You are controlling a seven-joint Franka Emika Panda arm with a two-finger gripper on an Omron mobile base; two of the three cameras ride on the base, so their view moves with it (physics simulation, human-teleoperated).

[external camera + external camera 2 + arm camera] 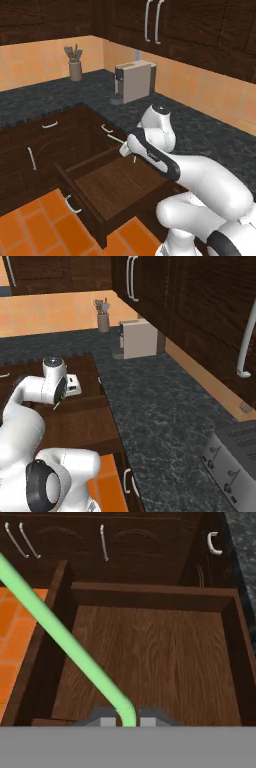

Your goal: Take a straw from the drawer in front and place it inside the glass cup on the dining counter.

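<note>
The thin light-green straw (65,639) slants from the top left of the hand view down to my gripper (127,721), which is shut on its bent end. In the left base view the straw (115,138) sticks out on both sides of the gripper (125,149), which hovers over the back of the open drawer (85,210). The drawer's bare wooden floor (155,657) lies below the hand with nothing on it. In the right base view the gripper (75,385) is over the same drawer (80,423). The glass cup and the dining counter are out of view.
A black speckled counter (205,132) runs behind and to the right of the drawer, carrying a coffee machine (134,81) and a utensil holder (75,67). A toaster (232,461) stands at the near right. Orange floor tiles (30,225) lie in front of the drawer.
</note>
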